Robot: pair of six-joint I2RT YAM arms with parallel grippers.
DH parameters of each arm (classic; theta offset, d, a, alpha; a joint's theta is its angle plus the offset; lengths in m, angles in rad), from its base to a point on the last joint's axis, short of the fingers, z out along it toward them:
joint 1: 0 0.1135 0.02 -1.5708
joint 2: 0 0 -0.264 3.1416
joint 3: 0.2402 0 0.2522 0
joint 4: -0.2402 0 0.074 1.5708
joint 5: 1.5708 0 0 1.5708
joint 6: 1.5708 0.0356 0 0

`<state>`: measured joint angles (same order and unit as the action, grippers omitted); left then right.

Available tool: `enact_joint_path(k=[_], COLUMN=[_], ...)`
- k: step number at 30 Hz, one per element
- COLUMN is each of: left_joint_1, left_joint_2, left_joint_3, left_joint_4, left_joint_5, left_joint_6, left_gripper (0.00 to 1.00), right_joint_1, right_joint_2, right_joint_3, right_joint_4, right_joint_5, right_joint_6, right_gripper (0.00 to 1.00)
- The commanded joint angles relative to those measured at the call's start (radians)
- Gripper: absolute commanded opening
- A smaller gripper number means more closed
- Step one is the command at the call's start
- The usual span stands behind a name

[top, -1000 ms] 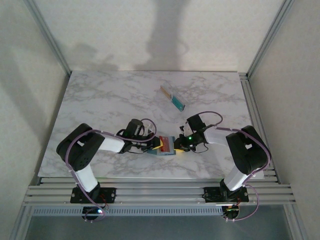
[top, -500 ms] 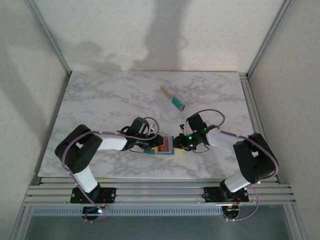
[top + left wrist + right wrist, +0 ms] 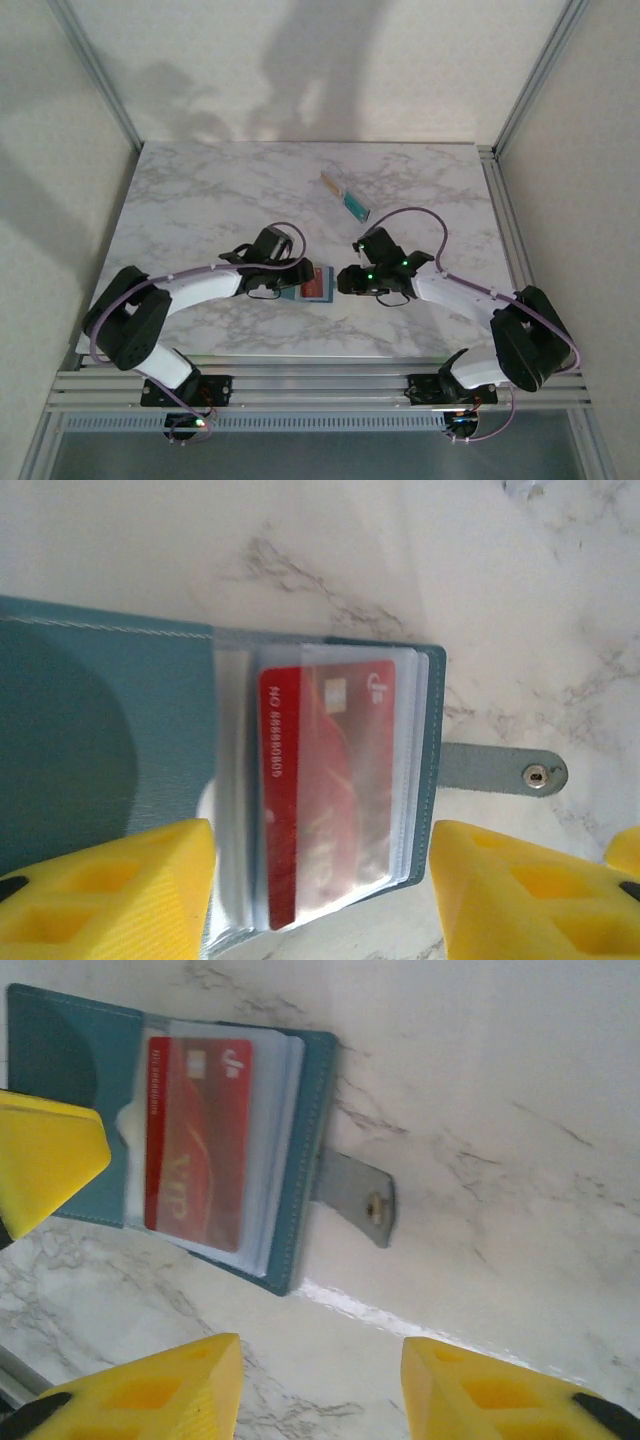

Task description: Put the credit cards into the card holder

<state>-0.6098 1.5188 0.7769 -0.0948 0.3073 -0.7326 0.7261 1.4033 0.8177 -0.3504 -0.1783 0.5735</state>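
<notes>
A teal wallet (image 3: 50, 1050) lies open on the white marble table (image 3: 500, 1110), tilted a little against the frame. Its stack of clear sleeves (image 3: 272, 1150) faces up, and the top sleeve holds a red card (image 3: 195, 1140) with white lettering and a row of digits along one edge. A grey-teal strap (image 3: 345, 1180) sticks out from the wallet's right edge and bends up off the marble, with a small metal snap (image 3: 375, 1210) near its end. The right gripper (image 3: 318, 1380) hovers at the bottom of the frame, its two yellow fingertips (image 3: 170, 1385) spread apart with only bare marble between them, just below the wallet's lower corner. A third yellow fingertip (image 3: 45, 1155) enters from the left edge and overlaps the wallet's left flap.
</notes>
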Motion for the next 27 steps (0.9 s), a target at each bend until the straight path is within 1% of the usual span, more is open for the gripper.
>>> enact_joint_path(k=[1,3,4,5,6,7,8,10,12,17,20,24,27], left_joint_1=[0.042,0.072,0.086,0.099,0.110,0.123,0.134,0.145,0.146,0.147,0.147,0.148,0.148], left_joint_2=[-0.063,-0.074,-0.075,-0.073,-0.066,-0.057,-0.045,-0.024,-0.015,0.006,-0.003,0.007,-0.004], left_joint_3=[-0.024,-0.048,-0.061,-0.081,-0.097,-0.111,-0.121,-0.132,-0.146,-0.164,-0.187,-0.185,-0.203], left_joint_4=[-0.046,-0.045,-0.040,-0.025,-0.013,0.004,0.016,0.025,0.046,0.062,0.075,0.056,0.071], left_joint_5=[-0.067,-0.061,-0.061,-0.057,-0.051,-0.038,-0.021,-0.004,0.009,0.048,0.037,0.024,0.017], left_joint_6=[0.004,0.013,0.015,0.019,0.020,0.022,0.028,0.037,0.039,0.046,0.045,0.056,0.052], left_gripper=[0.53,0.44,0.39,0.34,0.29,0.24,0.21,0.17,0.17,0.15,0.15,0.14,0.14], right_joint_1=[0.057,0.086,0.098,0.114,0.125,0.138,0.153,0.169,0.182,0.217,0.230,0.233,0.231], right_joint_2=[0.042,0.083,0.106,0.132,0.153,0.177,0.199,0.249,0.302,0.414,0.464,0.508,0.545], right_joint_3=[0.086,0.140,0.163,0.189,0.210,0.228,0.248,0.289,0.334,0.412,0.451,0.473,0.486], right_joint_4=[-0.029,-0.043,-0.052,-0.065,-0.073,-0.069,-0.072,-0.084,-0.105,-0.123,-0.132,-0.143,-0.153], right_joint_5=[0.116,0.169,0.195,0.237,0.270,0.297,0.333,0.372,0.390,0.387,0.383,0.427,0.443], right_joint_6=[0.009,0.018,0.028,0.050,0.069,0.079,0.092,0.097,0.091,0.034,-0.023,-0.070,-0.103], right_gripper=[0.49,0.53,0.57,0.69,0.72,0.83,0.99,0.99,0.99,0.99,0.99,0.99,0.99])
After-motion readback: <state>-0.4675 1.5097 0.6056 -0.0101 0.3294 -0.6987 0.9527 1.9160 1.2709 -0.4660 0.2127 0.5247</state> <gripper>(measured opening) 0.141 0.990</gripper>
